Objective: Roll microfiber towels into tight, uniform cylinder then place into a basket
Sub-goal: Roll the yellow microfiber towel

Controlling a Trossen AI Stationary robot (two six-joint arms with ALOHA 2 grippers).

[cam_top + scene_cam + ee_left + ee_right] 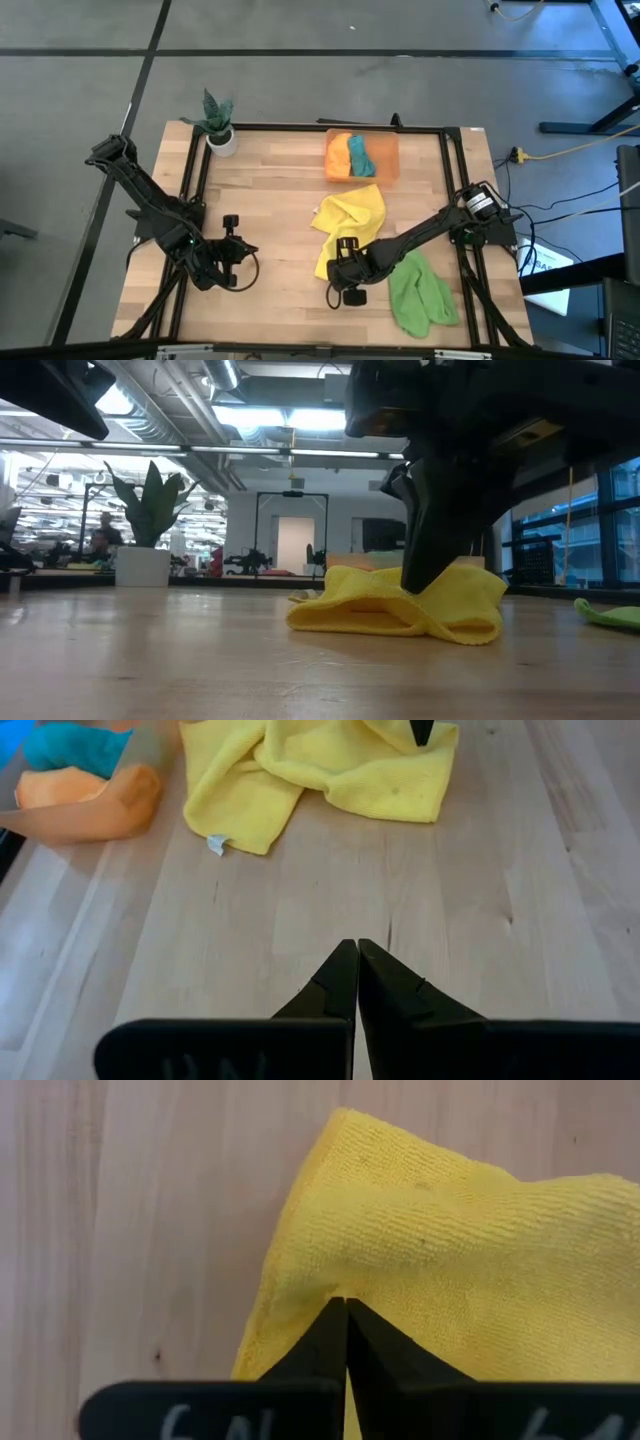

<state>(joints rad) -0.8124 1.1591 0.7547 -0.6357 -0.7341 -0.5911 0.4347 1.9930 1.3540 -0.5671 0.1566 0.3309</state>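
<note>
- The yellow towel point(352, 225) lay crumpled near the middle of the wooden table point(270, 190), one corner stretched toward the front edge.
- The right gripper point(345, 1310) had its fingers pinched together on that towel's near edge, the tips against the yellow cloth.
- The light green towel point(418, 292) sat bunched at the table's front right, just beside the yellow one, under the right arm.
- The basket point(385, 160), translucent orange, stood at the far edge of the table, holding the orange towel point(338, 157) and the teal towel point(360, 155) side by side.
- A white pot with a green plant point(219, 128) stood at the far left corner.
- The tabletop was pale wood planks framed by black rails; the floor around it was grey.
- In the low view, the room behind showed ceiling lights, pipes and a distant person point(101, 535) at a desk.
- The right arm reached in from the right edge, stretched low across to the yellow towel.
- The left gripper point(356, 970) hovered over bare wood at front left, fingers together, holding nothing, pointing toward the yellow towel.
</note>
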